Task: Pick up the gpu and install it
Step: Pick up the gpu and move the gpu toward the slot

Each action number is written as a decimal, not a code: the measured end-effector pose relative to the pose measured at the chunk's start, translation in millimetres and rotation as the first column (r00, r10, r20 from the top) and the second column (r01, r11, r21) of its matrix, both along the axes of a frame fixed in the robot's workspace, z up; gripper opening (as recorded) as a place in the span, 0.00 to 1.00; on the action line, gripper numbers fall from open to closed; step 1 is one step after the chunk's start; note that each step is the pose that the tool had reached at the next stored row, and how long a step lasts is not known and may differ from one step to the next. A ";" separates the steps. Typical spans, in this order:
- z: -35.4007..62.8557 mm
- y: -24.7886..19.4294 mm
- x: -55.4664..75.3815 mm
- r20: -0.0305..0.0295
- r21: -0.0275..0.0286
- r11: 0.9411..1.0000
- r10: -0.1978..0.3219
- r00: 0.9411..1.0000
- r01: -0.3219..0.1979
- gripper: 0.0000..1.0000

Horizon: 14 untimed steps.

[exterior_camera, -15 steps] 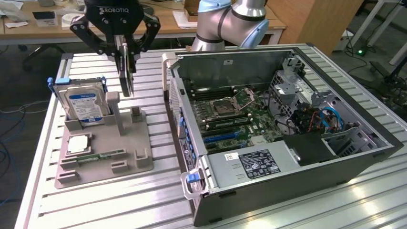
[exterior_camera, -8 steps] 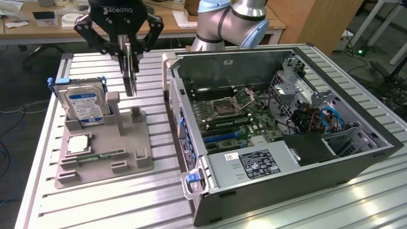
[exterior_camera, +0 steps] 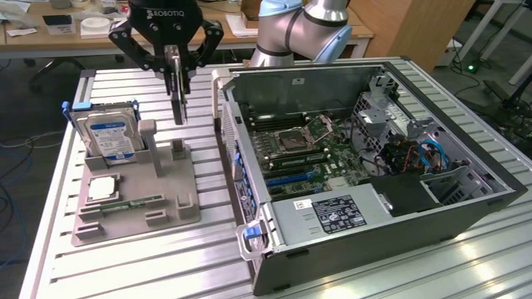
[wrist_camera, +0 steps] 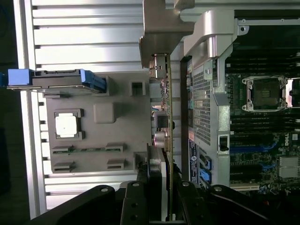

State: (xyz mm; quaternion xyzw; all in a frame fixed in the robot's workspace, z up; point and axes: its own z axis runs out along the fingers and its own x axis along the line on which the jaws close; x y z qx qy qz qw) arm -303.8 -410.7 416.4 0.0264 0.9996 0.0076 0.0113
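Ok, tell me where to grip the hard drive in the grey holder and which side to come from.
Take the hard drive by its upper part, coming down from above, jaws across its two broad faces. It stands upright in a slot of the grey holder, which boxes in its lower end, and blue rails run along its narrow sides, so the top looks freest.

Thin dark rectangular gpu card (exterior_camera: 178, 93) with pale metal end bracket hangs upright, edge-on, clamped in the hand (exterior_camera: 175, 61).
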 end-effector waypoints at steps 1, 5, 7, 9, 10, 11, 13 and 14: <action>0.0 0.0 1.5 0.000 0.000 1.000 0.000 1.000 0.000 0.28; 0.0 0.0 6.9 0.000 0.000 1.000 0.000 1.000 0.000 0.28; 0.0 0.0 9.0 0.000 0.000 1.000 0.000 1.000 0.000 0.28; 0.0 0.0 11.7 0.000 0.000 1.000 0.000 1.000 0.000 0.28; 0.0 0.0 13.4 0.000 0.000 1.000 0.000 1.000 0.000 0.28; -0.1 0.0 15.2 0.000 0.000 1.000 0.000 1.000 0.000 0.28; 0.0 0.0 18.6 0.000 0.000 1.000 0.000 1.000 0.000 0.28; 0.0 0.0 20.2 0.000 0.000 1.000 0.000 1.000 0.000 0.28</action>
